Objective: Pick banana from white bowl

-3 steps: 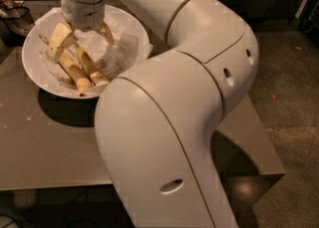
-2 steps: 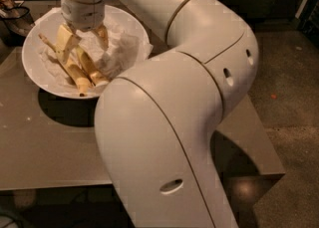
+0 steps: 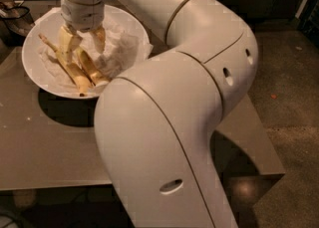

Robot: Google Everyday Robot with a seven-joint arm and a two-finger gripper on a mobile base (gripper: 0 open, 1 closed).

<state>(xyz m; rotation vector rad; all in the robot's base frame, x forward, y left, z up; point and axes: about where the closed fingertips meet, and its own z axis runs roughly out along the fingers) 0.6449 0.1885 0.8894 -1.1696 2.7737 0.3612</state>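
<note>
The robot's big white arm (image 3: 189, 87) fills most of what I can see. It hides the right-hand rim of the white bowl (image 3: 31, 67) and a good stretch of the table (image 3: 50, 147) behind it. The bowl sits on the far left part of the table, throwing a dark shadow underneath. Crumpled white paper (image 3: 122, 50) lines it and spills a little over the edge near the arm.

The banana (image 3: 85, 68) lies in the left half of the bowl on that paper. It looks like more than one fruit lying side by side, though I cannot count them. A thin stem pokes up toward the far left rim and a dark tip points at the near rim.

The end effector (image 3: 83, 47) hangs straight down into the bowl from its wrist. Its two fingers (image 3: 99, 38) are spread apart, with paper showing between them. The left finger is down against the upper end of the fruit, and its pale yellow colour runs into the peel, so I cannot say where one stops and the other starts. The right finger sits over bare paper.

At the top left, something dark (image 3: 12, 15) is cut off by the edge, and I cannot make out what it is. A speckled floor (image 3: 284, 72) shows at the right.
</note>
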